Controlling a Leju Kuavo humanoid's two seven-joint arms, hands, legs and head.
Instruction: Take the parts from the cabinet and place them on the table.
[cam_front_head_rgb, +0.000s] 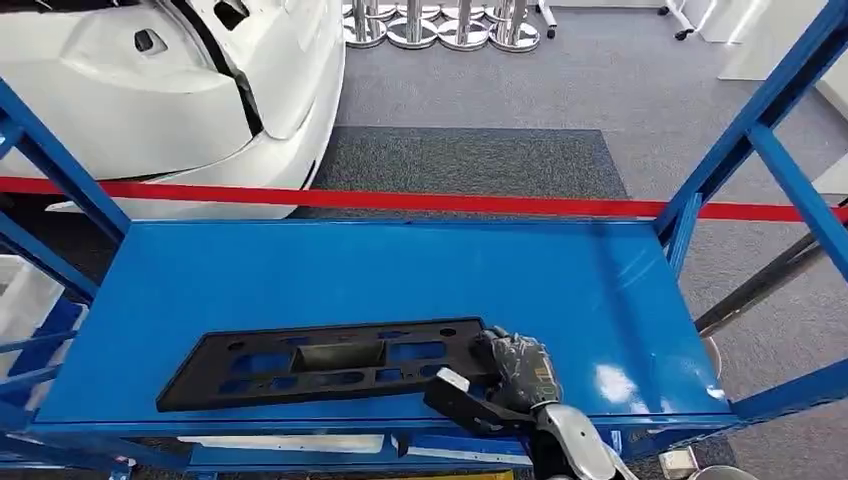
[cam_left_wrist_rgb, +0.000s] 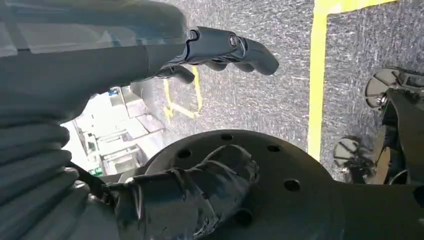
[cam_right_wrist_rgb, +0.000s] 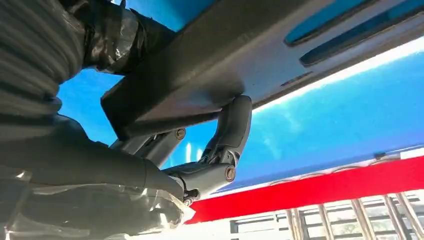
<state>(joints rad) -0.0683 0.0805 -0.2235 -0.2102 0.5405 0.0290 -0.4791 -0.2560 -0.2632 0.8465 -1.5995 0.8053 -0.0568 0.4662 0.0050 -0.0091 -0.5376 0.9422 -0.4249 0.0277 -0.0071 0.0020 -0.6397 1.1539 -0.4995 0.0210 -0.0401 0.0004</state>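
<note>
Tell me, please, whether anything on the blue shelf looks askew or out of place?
The black plastic part lies slightly askew to the blue shelf's front edge, its end gripped by the right hand; nothing looks damaged.

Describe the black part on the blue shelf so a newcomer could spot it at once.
Start at the blue shelf framed by blue metal posts, with a red bar behind it. Near its front edge lies a long, flat black plate with rectangular cut-outs showing blue through them. It is the only thing on the shelf, and the right hand grips its right end.
</note>
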